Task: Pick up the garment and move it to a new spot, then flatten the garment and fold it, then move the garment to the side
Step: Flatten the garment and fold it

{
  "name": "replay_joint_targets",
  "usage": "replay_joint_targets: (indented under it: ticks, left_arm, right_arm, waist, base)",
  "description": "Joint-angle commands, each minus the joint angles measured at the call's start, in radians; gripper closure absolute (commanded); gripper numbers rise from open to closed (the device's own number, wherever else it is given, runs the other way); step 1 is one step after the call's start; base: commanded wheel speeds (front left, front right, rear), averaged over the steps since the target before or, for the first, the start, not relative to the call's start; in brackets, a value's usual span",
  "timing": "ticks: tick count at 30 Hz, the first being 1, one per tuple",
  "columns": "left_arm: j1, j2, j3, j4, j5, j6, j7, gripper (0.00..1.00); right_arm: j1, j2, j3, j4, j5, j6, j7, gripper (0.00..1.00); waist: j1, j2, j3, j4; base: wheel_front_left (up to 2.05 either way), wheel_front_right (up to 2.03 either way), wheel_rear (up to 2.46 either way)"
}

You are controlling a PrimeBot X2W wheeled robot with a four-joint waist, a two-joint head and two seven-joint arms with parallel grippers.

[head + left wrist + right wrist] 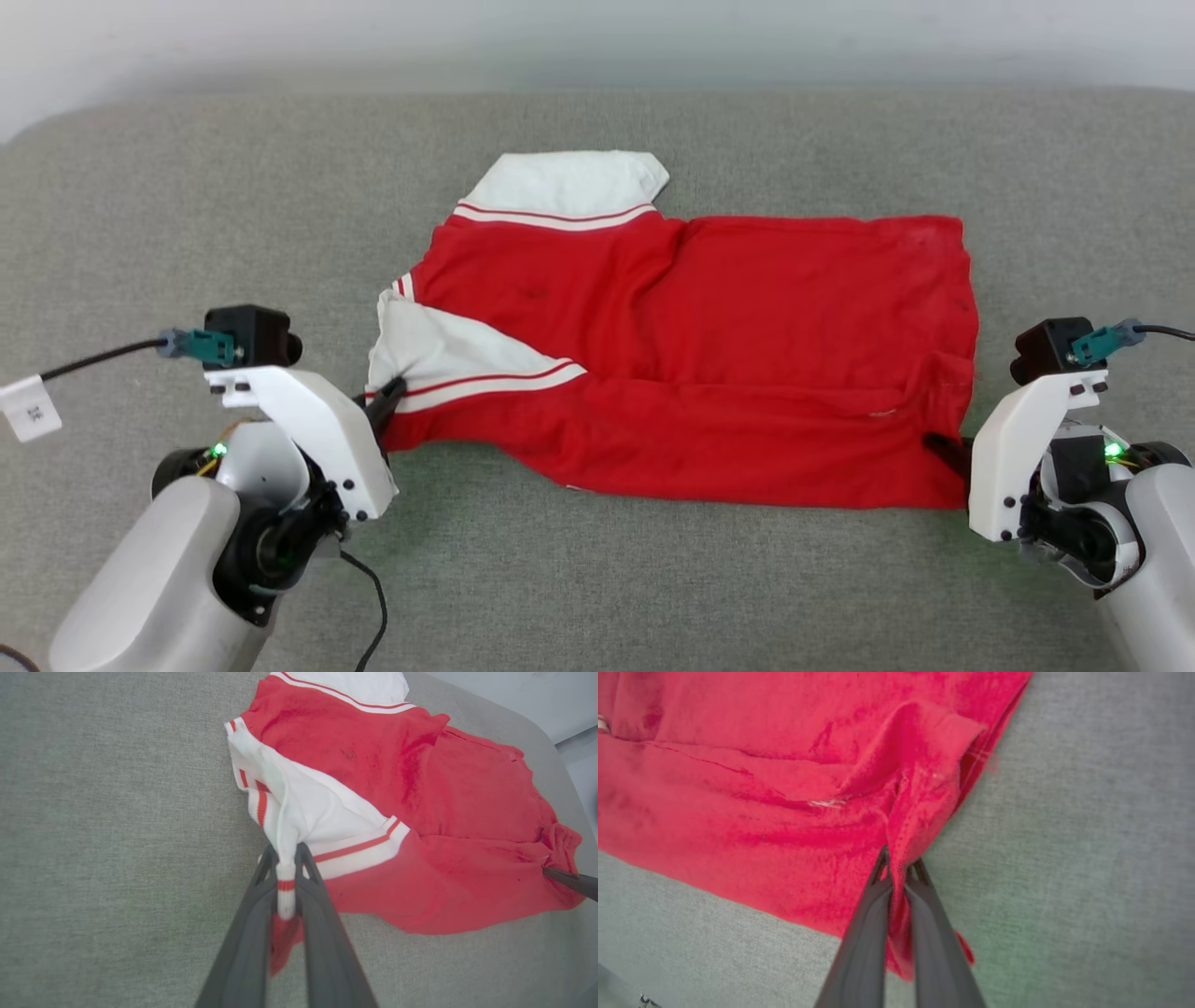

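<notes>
- The garment is seen as a bright red jersey-style shirt lying crosswise on a grey woven fabric surface, with its sleeves toward the robot's left and its hem toward the robot's right.
- One white sleeve is laid flat at the far edge and is joined to the red body by a red-and-white striped band.
- The other white sleeve is folded over the near left part of the body, and its striped trim runs diagonally across the red cloth.
- A long crease is seen along the near part of the red body, and the cloth is gathered into wrinkles at the near hem corner.
- The left gripper is clenched on the garment: in the left wrist view the striped edge of the near sleeve is pinched between the two dark fingers.
- The right gripper is clenched on the garment as well: in the right wrist view a bunched fold of red hem is trapped between its fingers.
- A small white stitched mark is seen near that hem; nothing can be read on it.
- A white tag is fixed to the black cable at the left arm; the dark marks on it are too small to be read.
</notes>
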Motion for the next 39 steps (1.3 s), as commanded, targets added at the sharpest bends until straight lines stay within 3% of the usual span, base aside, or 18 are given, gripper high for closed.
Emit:
replay_joint_targets:
  ticks: [1, 13, 20, 24, 25, 26, 27, 28, 34, 39]
  left_arm:
    - [0.015, -0.002, 0.003, 0.002, -0.004, 0.003, -0.009, 1.00]
    - [0.213, 0.020, 0.021, -0.049, -0.044, 0.043, -0.043, 1.00]
    - [0.364, 0.056, 0.037, -0.140, -0.074, 0.102, -0.031, 1.00]
    - [0.415, 0.028, 0.025, -0.132, -0.104, 0.108, -0.023, 1.00]
    - [0.421, 0.023, 0.021, -0.121, -0.107, 0.105, -0.022, 1.00]
    - [0.422, 0.014, 0.023, -0.108, -0.111, 0.103, -0.029, 0.97]
    - [0.416, 0.005, 0.027, -0.096, -0.111, 0.101, -0.042, 0.26]
    - [0.408, -0.001, 0.024, -0.081, -0.107, 0.096, -0.050, 0.00]
    - [0.352, -0.009, 0.046, -0.048, -0.044, 0.068, -0.171, 0.00]
    - [0.294, 0.003, 0.072, -0.060, 0.037, 0.074, -0.297, 0.00]
  right_arm:
    - [0.006, -0.008, 0.006, -0.008, 0.007, 0.000, -0.004, 1.00]
    - [0.148, -0.021, 0.028, -0.133, 0.002, 0.000, 0.013, 1.00]
    - [0.270, -0.021, -0.023, -0.202, -0.006, 0.000, 0.058, 1.00]
    - [0.324, 0.003, -0.044, -0.176, -0.015, 0.000, 0.061, 1.00]
    - [0.330, 0.006, -0.046, -0.166, -0.020, 0.000, 0.049, 0.73]
    - [0.338, 0.012, -0.048, -0.154, -0.020, 0.000, 0.031, 0.42]
    - [0.339, 0.016, -0.048, -0.148, -0.029, 0.000, -0.004, 0.00]
    - [0.338, 0.015, -0.045, -0.140, -0.037, 0.000, -0.039, 0.00]
    - [0.312, 0.019, -0.048, -0.148, -0.083, 0.000, -0.309, 0.00]
    - [0.286, 0.033, -0.086, -0.182, -0.184, 0.000, -0.517, 0.00]
  waist:
    - [-0.0001, 0.0000, -0.028, -0.003]
    - [-0.0001, 0.0000, -0.228, 0.001]
    - [-0.0001, 0.0000, -0.254, 0.003]
    - [-0.0001, 0.0000, -0.246, -0.002]
    - [-0.0001, 0.0000, -0.243, -0.004]
    - [-0.0001, 0.0000, -0.240, -0.006]
    - [-0.0001, 0.0000, -0.237, -0.007]
    - [-0.0001, 0.0000, -0.234, -0.008]
    - [-0.0001, 0.0000, -0.230, -0.031]
    - [-0.0001, 0.0000, -0.225, -0.061]
  base:
    - [0.00, 0.00, 0.00]
    - [0.00, 0.00, 0.00]
    - [0.00, 0.00, 0.00]
    - [0.00, 0.00, 0.00]
    - [0.00, 0.00, 0.00]
    - [0.00, 0.00, 0.00]
    - [0.00, 0.00, 0.00]
    - [0.00, 0.00, 0.00]
    - [0.00, 0.00, 0.00]
    - [0.00, 0.00, 0.00]
